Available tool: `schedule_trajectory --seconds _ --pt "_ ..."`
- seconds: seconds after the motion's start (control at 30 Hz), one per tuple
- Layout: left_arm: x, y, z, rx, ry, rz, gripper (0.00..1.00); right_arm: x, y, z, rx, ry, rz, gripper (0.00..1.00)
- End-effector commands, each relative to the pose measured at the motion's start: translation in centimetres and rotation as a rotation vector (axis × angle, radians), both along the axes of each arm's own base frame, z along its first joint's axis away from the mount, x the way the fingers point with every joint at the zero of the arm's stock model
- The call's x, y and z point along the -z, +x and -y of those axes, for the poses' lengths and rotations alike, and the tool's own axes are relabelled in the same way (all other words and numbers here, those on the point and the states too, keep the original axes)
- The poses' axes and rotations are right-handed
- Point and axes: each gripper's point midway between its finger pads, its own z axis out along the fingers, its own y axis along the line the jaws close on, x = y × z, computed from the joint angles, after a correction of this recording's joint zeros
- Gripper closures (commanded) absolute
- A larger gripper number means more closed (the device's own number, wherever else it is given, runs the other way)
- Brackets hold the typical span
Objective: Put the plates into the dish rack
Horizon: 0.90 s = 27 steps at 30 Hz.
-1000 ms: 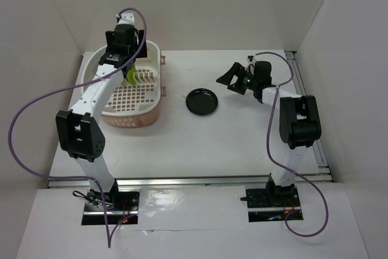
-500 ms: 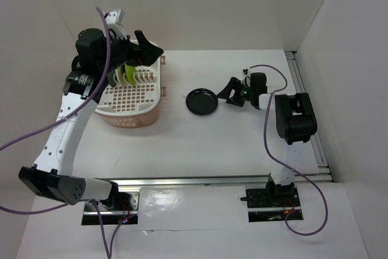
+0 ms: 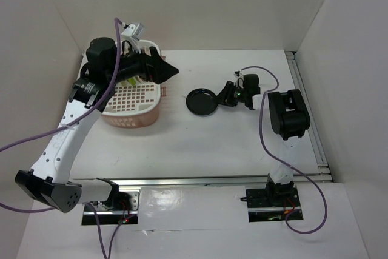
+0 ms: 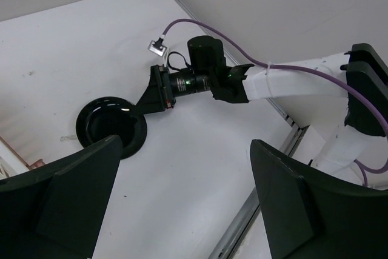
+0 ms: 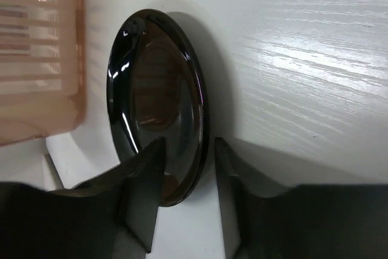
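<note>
My right gripper (image 3: 223, 96) sits low at the right rim of the black plate (image 5: 154, 101), which lies flat on the table (image 3: 200, 144) right of the dish rack (image 3: 136, 96). Its fingers straddle the rim at a narrow gap; I cannot tell whether they pinch it. My left gripper (image 3: 167, 68) hangs over the rack's right edge, spread wide and holding nothing.

Glossy plate (image 5: 154, 101), plastic rack (image 3: 130, 95)
</note>
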Motion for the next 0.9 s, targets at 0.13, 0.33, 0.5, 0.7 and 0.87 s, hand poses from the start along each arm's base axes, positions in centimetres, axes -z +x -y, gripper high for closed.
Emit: schedule_trajectory --seconds 0.13,0.33,0.5,0.7,0.87 --pt "-1.9 -1.2 -0.2 -0.009 0.012 0.092 0.00 8.7 -3.6 2.1 0.096 -0.143 -0.280 0.81" --pt "-1.1 -0.6 -0.1 -0.033 0.024 0.075 0.00 8.8 -3.0 2.0 0.147 -0.093 -0.322 1.00" --pt "-0.3 0.8 -0.8 -0.105 0.039 0.042 0.00 1.6 1.4 2.2 0.229 -0.033 -0.197 1.00" --pt "0.2 3.5 0.3 -0.254 0.158 0.058 0.00 -13.3 4.1 3.5 0.374 -0.072 0.096 1.00" --pt "1.1 5.6 1.5 -0.265 0.193 0.043 0.00 -22.2 2.4 2.6 0.320 -0.040 0.303 1.00"
